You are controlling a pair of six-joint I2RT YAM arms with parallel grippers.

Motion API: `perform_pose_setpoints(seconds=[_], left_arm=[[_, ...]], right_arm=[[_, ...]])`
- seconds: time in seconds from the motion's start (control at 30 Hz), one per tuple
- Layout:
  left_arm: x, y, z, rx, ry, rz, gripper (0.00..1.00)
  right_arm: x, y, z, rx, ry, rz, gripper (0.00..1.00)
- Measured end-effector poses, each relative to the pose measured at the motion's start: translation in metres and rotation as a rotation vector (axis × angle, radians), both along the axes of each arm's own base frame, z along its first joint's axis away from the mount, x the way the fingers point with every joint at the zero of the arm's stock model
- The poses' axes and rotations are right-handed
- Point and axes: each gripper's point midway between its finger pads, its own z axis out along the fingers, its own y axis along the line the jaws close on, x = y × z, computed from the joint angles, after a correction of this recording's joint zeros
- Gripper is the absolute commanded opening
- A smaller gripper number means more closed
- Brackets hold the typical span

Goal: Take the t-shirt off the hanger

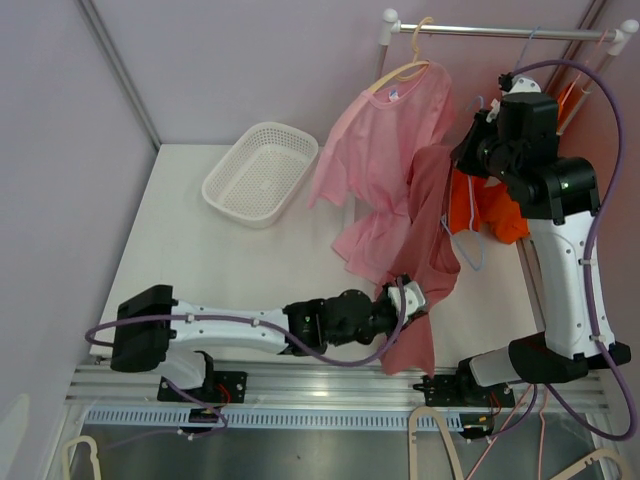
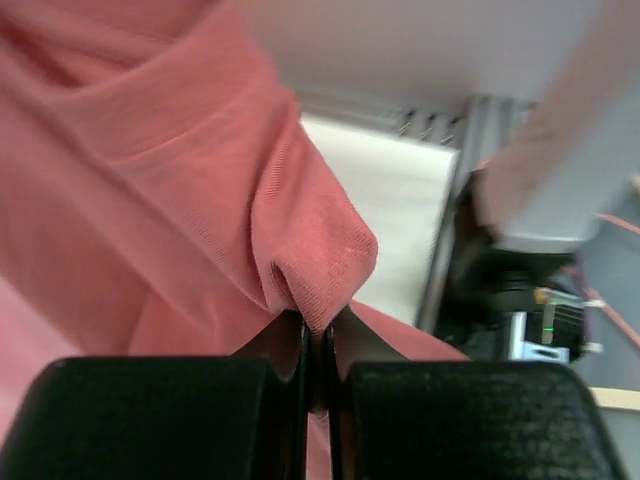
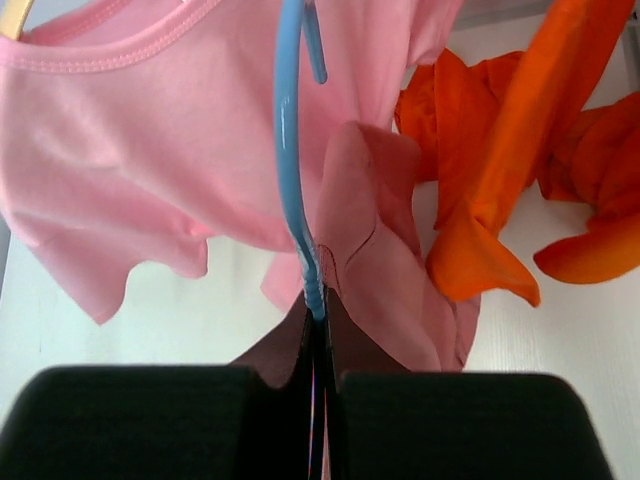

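**Step in hand: draw the t-shirt off the hanger.**

**Position.** The rose-coloured t-shirt hangs stretched between the two arms, over the right part of the bench. It hangs in front of a paler pink shirt, which is on its own hanger on the rail. An orange garment lies just to the right. A white basket stands well apart on the left.

**Jaws.** The right jaws are pressed together on the blue hanger wire, high up by the rail. A fold of the t-shirt sits at the same spot. The wrist view does not show whether that cloth is inside the pinch or only lying against it. The left jaws are pressed together on a fold low on the t-shirt, near the front of the bench.

**Procedure (as judged from this position).**
1. Hold the hanger fixed with the right arm; it serves as the anchor.
2. Pull with the left arm down and toward the near left, following the slope of the hanger's shoulder so the neck opening can slide over the end of the wire.
3. Watch the cloth at the right jaws. If it goes taut without sliding, it is probably pinched with the wire, and the right grip needs resetting on bare wire.
4. Route the pull clear of the paler pink shirt, which could otherwise be dragged along.
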Motion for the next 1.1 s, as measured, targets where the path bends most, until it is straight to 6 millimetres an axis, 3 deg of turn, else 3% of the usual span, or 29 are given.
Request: perform_pose_setpoints(seconds=[0.13,0.23,0.33,0.43,0.5,0.53,0.6,0.73,0.83,0.93,1.03,1.1], left_arm=[[0.041,0.003,-0.032,0.076,0.112,0.118,0.01],[0.068,0.008,-0.035,0.082,0.238,0.204,0.01],[0.116,0.022,-0.019,0.058,0.372,0.346,0.01],[0.169,0.038,0.019,-0.012,0.445,0.47,0.01],[0.193,0.054,0.041,-0.054,0.462,0.527,0.01],[0.199,0.061,0.048,-0.063,0.467,0.541,0.01],[0.192,0.069,0.054,-0.05,0.478,0.524,0.01],[0.138,0.083,0.079,-0.001,0.495,0.382,0.01],[0.102,0.111,0.137,-0.023,0.462,0.306,0.01],[0.095,0.146,0.231,-0.163,0.363,0.303,0.01],[0.092,0.205,0.325,-0.346,0.215,0.343,0.01],[0.092,0.245,0.37,-0.442,0.1,0.387,0.01]], right_arm=[[-0.017,-0.003,-0.003,-0.023,0.037,0.018,0.0],[-0.032,-0.005,-0.012,-0.045,0.076,0.025,0.0],[-0.051,-0.011,-0.025,-0.083,0.116,0.016,0.0],[-0.067,-0.023,-0.038,-0.125,0.133,-0.014,0.0],[-0.073,-0.031,-0.04,-0.145,0.127,-0.039,0.0],[-0.075,-0.034,-0.038,-0.149,0.11,-0.049,0.0],[-0.073,-0.037,-0.026,-0.144,0.047,-0.058,0.0],[-0.051,-0.033,0.008,-0.118,-0.093,-0.074,0.0],[-0.025,-0.026,0.029,-0.093,-0.174,-0.09,0.0],[0.007,-0.015,0.036,-0.084,-0.196,-0.093,0.0],[0.041,-0.008,0.039,-0.093,-0.217,-0.124,0.0],[0.058,-0.009,0.039,-0.109,-0.227,-0.155,0.0]])
